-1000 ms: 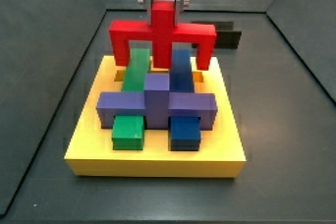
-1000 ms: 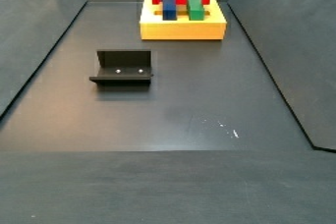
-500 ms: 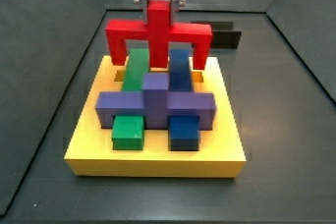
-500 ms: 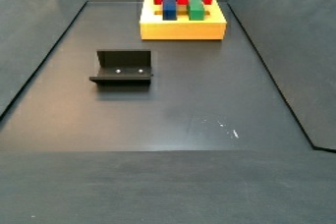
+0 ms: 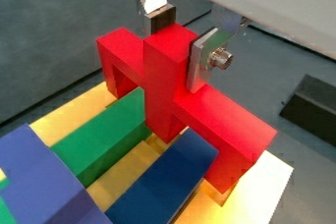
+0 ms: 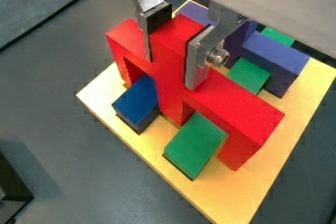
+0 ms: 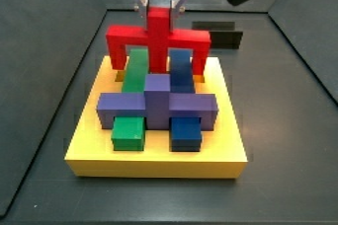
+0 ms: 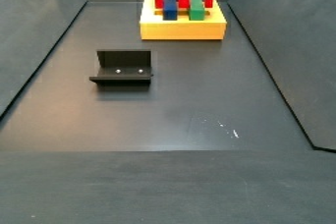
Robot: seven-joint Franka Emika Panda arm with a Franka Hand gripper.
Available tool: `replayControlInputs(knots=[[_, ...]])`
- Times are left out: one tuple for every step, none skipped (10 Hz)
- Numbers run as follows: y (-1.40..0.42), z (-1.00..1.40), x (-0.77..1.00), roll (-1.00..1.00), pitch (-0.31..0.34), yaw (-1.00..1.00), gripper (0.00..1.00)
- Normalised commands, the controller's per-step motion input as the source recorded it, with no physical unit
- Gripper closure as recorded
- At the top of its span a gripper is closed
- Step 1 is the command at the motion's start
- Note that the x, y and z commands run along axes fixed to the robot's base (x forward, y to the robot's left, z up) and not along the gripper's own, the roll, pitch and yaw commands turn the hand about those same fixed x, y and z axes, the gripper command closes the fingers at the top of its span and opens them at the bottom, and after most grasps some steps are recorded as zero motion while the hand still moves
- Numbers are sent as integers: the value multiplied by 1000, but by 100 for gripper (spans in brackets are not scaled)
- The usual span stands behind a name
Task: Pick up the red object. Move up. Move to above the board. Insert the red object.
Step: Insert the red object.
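While my end effector [image 5: 178, 39] is pinching the red object's [image 5: 178, 95] stem over the board [image 7: 158, 158], its leg tips are visible beside the green and blue bars.

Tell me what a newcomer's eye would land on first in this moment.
The red object stands out first, an arch held by its stem in the gripper, straddling the green bar and blue bar on the board. On the otherwise dark floor, the fixture sits apart from the board.
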Motion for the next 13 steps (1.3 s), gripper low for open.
replayControlInputs(knots=[[0,-314,157,19,-27,0,100],[0,-137,129,0,-14,0,100],[0,-31,31,0,-1,0,100],[-23,-37,0,0,-14,0,100],[0,-251,0,26,-21,0,100],[0,-277,-77,36,-23,0,100],[0,-317,0,7,-57,0,100],[-9,-360,180,-9,-129,0,100],[-29,-291,331,-14,-91,11,100],[0,-317,329,-23,-74,0,100],[9,-337,337,-33,-61,0,100],[51,-400,6,0,-63,0,100],[66,-460,-60,0,-139,0,100]])
